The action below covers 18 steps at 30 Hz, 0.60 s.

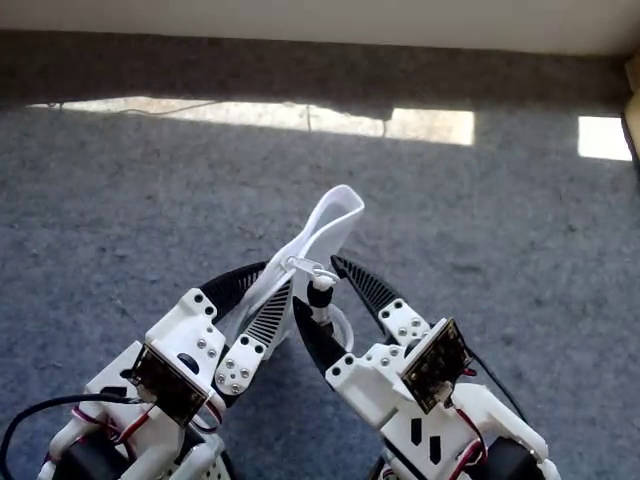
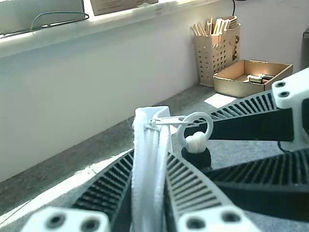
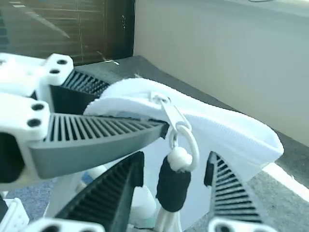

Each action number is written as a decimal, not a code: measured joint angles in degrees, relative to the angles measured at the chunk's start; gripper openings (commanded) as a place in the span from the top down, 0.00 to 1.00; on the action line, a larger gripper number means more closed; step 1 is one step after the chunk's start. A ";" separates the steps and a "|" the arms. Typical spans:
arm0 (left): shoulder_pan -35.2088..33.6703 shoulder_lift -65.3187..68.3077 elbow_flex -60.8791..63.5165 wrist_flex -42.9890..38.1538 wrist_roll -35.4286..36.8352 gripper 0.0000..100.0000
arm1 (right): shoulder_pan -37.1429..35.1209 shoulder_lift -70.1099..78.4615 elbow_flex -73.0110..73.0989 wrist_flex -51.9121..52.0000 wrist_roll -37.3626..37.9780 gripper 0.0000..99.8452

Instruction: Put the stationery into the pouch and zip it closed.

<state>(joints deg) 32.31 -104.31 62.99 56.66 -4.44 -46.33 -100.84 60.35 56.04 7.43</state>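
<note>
While the table carries no part of it, the pouch hangs raised between both arms. Its long axis runs from the grippers toward the far edge, leaning right, with the zip edge uppermost and the slider at the near end.

The left gripper is clamped flat on the pouch's near end. The right gripper stands parted, one jaw on either side of the black toggle under the pull ring, gripping nothing.

Likely faults:
- The toggle swings, so the closing jaws miss it.
- The pull drags the fabric out of the left clamp.
- The unsupported far end sags and binds the slider.

Whether stationery is inside cannot be determined.
</note>
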 measured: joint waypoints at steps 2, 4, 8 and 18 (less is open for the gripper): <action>0.00 0.00 0.00 0.00 0.00 1.00 | 0.00 0.00 0.00 -2.29 0.00 0.92; -0.18 0.00 0.00 0.00 0.00 1.00 | 0.00 0.00 0.00 -4.22 0.00 0.95; -0.44 0.00 0.00 0.00 0.00 1.00 | 0.18 0.00 0.00 -6.24 0.00 1.00; 0.09 0.00 0.00 0.44 0.00 1.00 | 10.02 0.00 0.18 -7.65 2.20 0.99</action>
<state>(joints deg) 32.40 -104.31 62.99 57.10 -4.44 -36.31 -100.84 60.53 48.40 9.63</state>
